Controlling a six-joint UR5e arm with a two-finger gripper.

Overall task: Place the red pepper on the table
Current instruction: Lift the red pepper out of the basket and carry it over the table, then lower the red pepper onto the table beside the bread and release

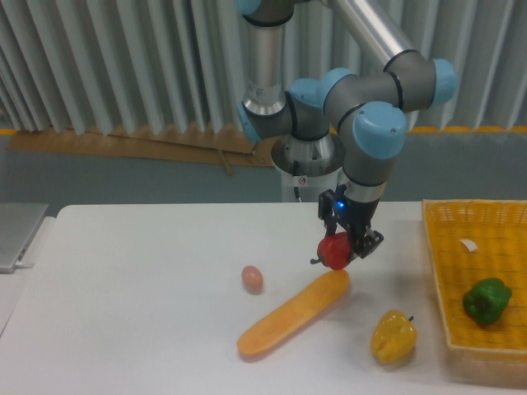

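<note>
Fixed camera view of the workspace. The gripper [342, 249], a dark two-finger unit with a small blue light on its body, is clamped on the red pepper [333, 251], a small glossy rounded fruit whose short dark stem points left. The pepper hangs in the air just above the upper end of a long orange loaf-shaped object [293, 313], smooth and matte, which lies diagonally on the table [132, 288]. Whether the pepper touches that object cannot be told. The table is a flat, plain white surface with a rounded corner visible at the upper left. A small brownish egg [252, 278] rests on it to the left of the long object. A yellow bell pepper [393, 336], lobed and shiny, sits near the front edge. At the right stands a yellow woven basket [461, 247] with an open mesh texture; inside it lies a green bell pepper [487, 300]. The arm's joints are smooth grey cylinders with light blue caps.
</note>
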